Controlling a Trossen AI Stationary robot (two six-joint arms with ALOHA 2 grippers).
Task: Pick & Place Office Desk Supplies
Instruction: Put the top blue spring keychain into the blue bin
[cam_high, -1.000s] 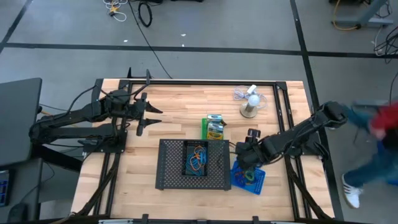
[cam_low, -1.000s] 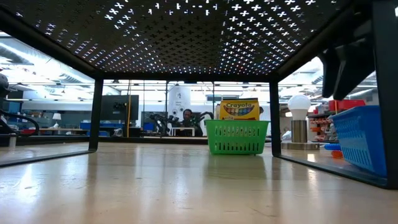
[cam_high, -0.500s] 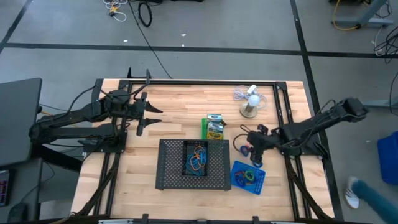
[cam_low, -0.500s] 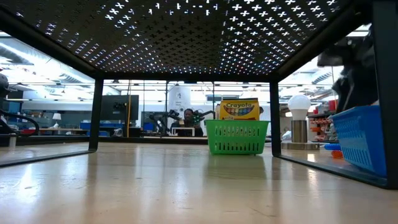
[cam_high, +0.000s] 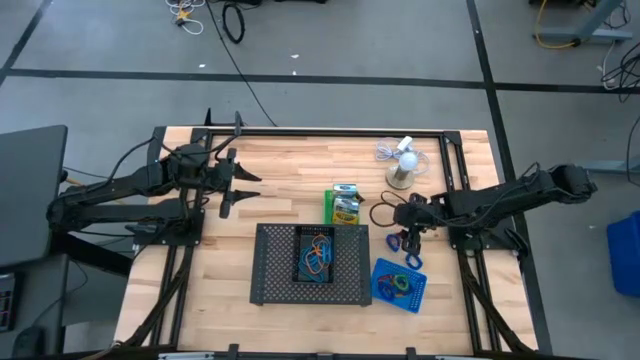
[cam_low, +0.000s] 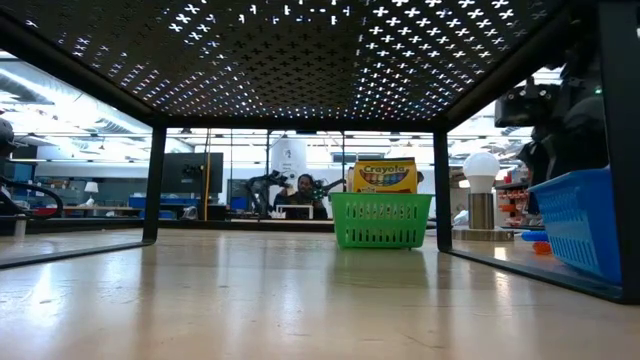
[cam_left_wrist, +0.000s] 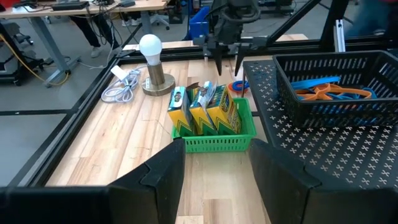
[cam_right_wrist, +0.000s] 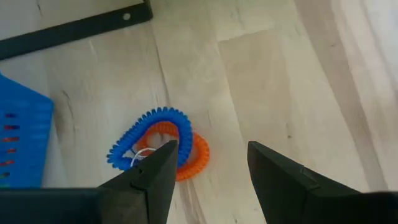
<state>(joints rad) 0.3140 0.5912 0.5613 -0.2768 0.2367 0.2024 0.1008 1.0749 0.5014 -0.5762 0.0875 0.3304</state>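
Coils of blue (cam_high: 393, 241) and orange are seen from above on the bare wood between the green bin (cam_high: 343, 205) and the blue bin (cam_high: 399, 286). The right gripper (cam_high: 407, 226) hangs over them. In its wrist view, fingers (cam_right_wrist: 152, 174) are held apart, empty, above the overlapping blue coil (cam_right_wrist: 149, 140) and orange coil (cam_right_wrist: 194, 155). The left gripper (cam_high: 240, 185) is parked apart, half-open, empty.

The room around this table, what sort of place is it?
Probably a robotics lab or workshop: two dark arms flank a wooden table, cables trail over the grey floor, and desks with monitors stand behind.
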